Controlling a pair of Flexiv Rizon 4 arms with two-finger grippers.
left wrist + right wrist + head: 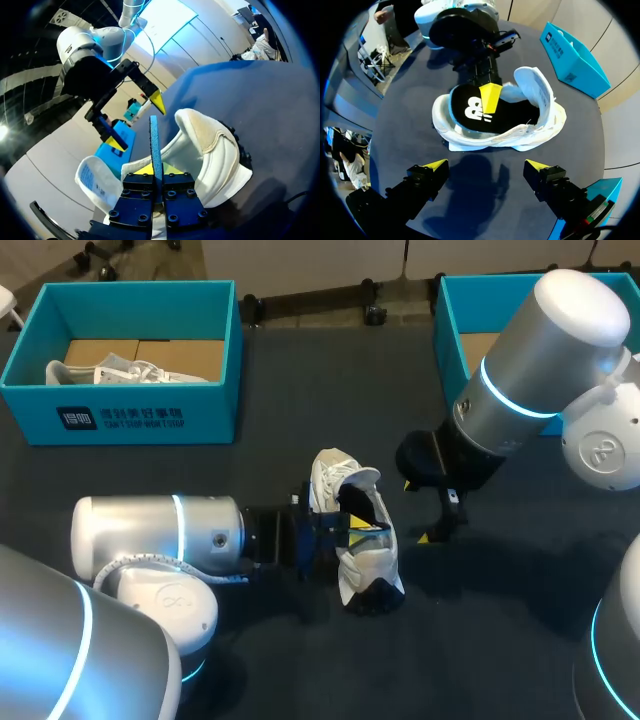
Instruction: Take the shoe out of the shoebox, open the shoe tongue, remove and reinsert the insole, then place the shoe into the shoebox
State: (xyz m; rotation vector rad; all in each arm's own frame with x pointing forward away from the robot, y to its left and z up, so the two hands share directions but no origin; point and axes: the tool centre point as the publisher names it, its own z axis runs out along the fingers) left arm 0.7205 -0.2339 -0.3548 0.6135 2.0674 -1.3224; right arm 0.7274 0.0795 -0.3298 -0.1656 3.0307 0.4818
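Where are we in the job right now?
Done: the shoe lies on the table, boxless, tongue flipped open. In hand: the left end effector pinches the insole at the shoe's opening; going out or in, I cannot tell. Left: seat the insole, box the shoe.

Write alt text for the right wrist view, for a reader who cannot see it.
A white sneaker lies on the dark table ahead of the open right gripper, with the left gripper pinching its black insole. A blue shoebox stands beyond it.
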